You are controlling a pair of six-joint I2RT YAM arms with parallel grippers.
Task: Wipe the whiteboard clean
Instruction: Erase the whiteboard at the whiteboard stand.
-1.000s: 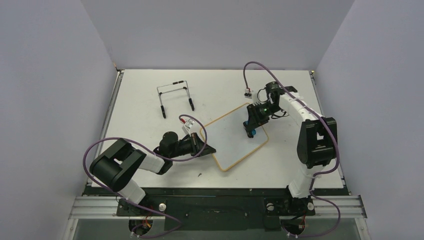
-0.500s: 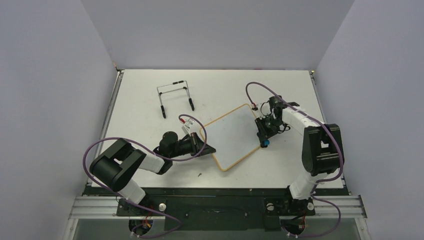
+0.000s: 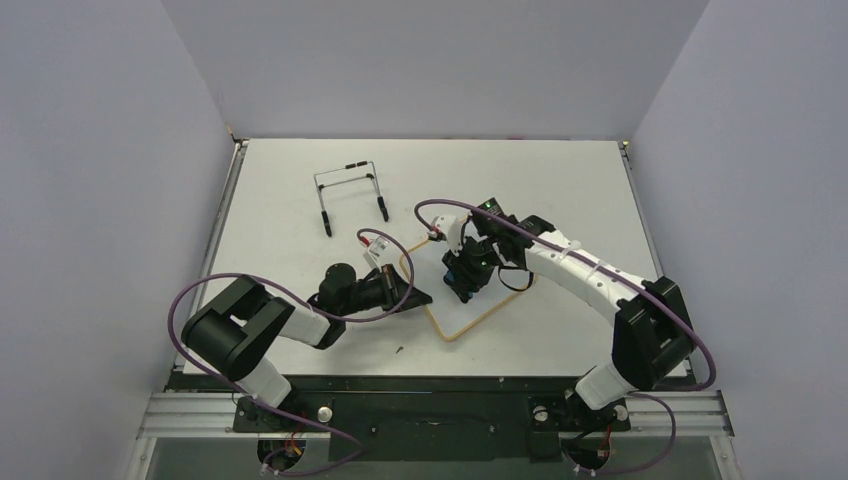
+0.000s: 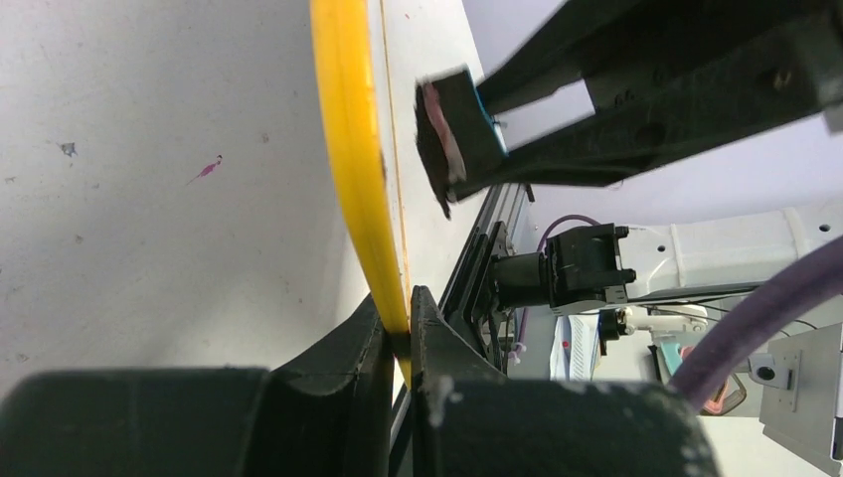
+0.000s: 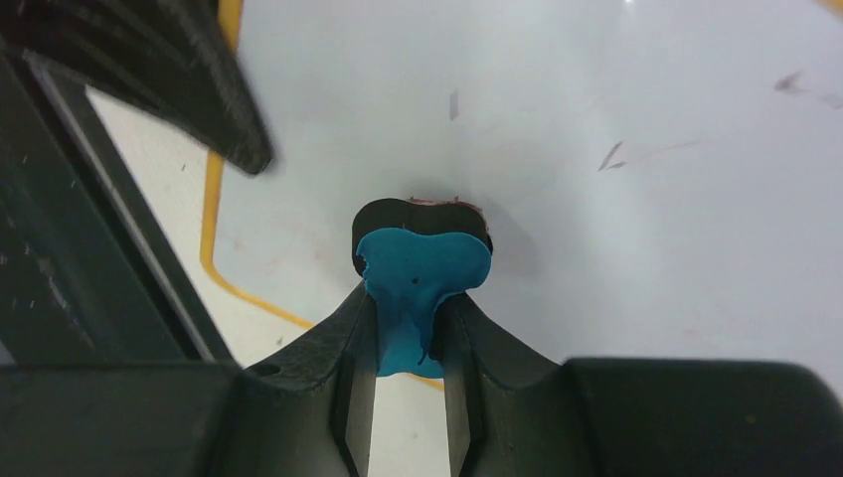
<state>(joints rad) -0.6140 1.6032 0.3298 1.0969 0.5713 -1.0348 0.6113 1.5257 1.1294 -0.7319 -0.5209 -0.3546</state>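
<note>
There is one whiteboard (image 3: 455, 318), one blue eraser (image 5: 422, 273), one silver wire easel stand (image 3: 345, 170) and one table (image 3: 560, 170). There are two robot arms, and two grippers, the left gripper (image 4: 398, 323) and the right gripper (image 5: 410, 308), each with two fingers. There are two purple cables (image 3: 185, 300), one per arm.

wire easel stand (image 3: 350, 192): silver, lying flat, far-left of counter (image 3: 570, 170) | counter: white, faintly scuffed | blue eraser (image 5: 422, 283): bone-shaped, dark felt underneath | walls (image 3: 430, 60): pale lilac
</note>
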